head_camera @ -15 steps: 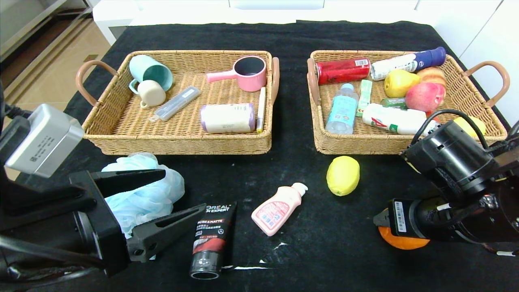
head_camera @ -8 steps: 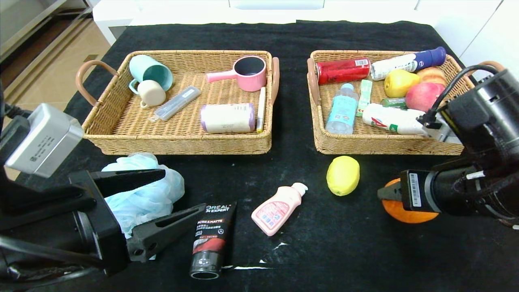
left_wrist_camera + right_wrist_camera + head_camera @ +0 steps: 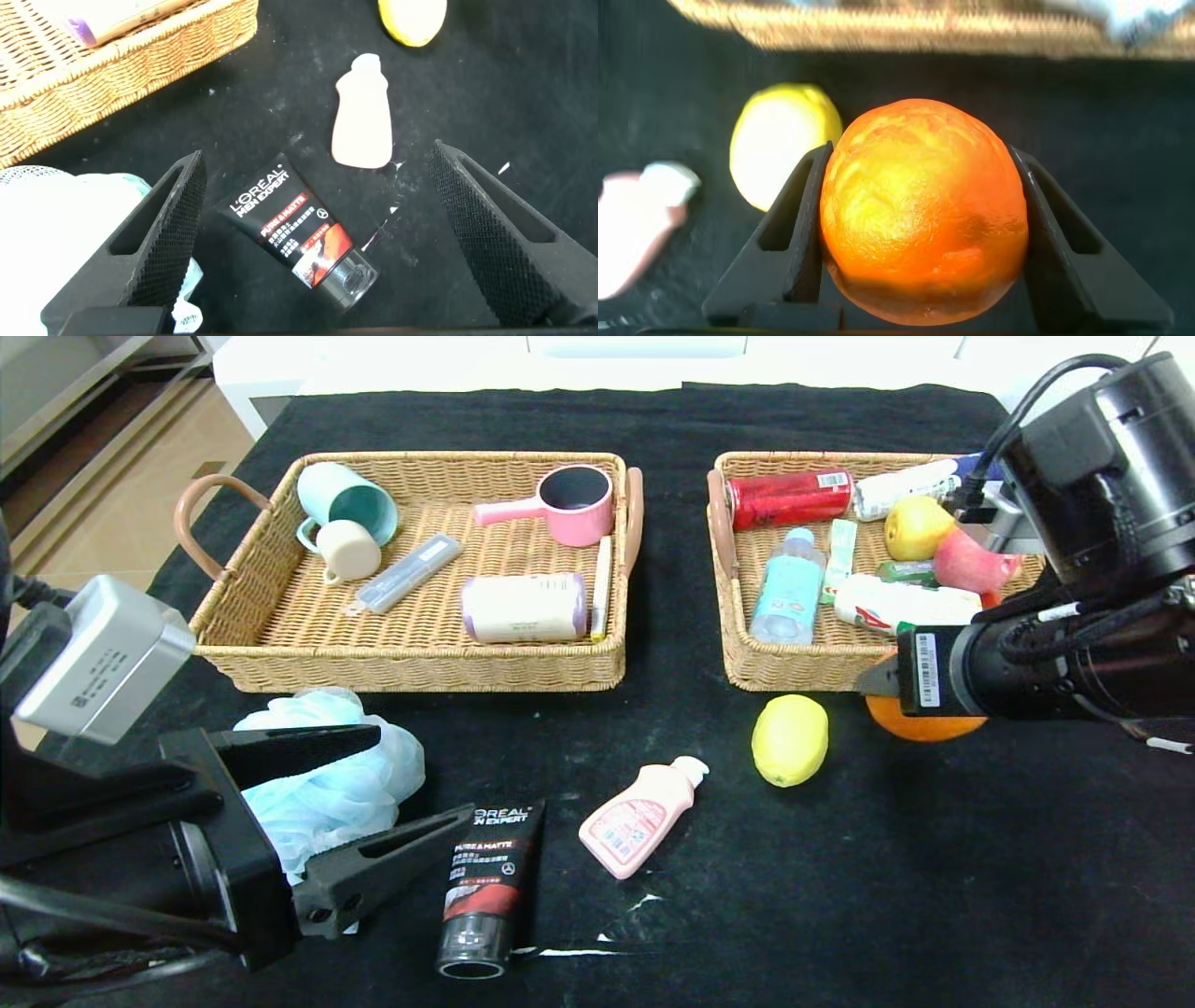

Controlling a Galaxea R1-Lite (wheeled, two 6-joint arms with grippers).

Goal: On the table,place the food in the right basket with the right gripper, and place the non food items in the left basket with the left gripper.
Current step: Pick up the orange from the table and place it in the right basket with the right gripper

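My right gripper (image 3: 892,695) is shut on an orange (image 3: 920,726) (image 3: 924,210) and holds it in the air just in front of the right basket's (image 3: 803,667) near rim. A yellow lemon (image 3: 790,739) (image 3: 780,140) lies on the black cloth beside it. My left gripper (image 3: 392,793) (image 3: 318,238) is open and empty at the front left, over a black L'Oreal tube (image 3: 485,887) (image 3: 299,238). A pink bottle (image 3: 639,817) (image 3: 364,112) lies mid-table. A pale blue bath puff (image 3: 327,775) sits by the left fingers. The left basket (image 3: 411,667) holds cups and toiletries.
The right basket holds a red can (image 3: 789,497), a water bottle (image 3: 789,588), apples, a pear (image 3: 917,525) and white bottles. The left basket holds a pink pot (image 3: 569,504), a teal cup (image 3: 345,499) and a white roll (image 3: 523,607). Black cloth covers the table.
My right gripper has lifted the orange off the cloth and carried it away from me toward the right basket's near rim. The left arm has not moved.
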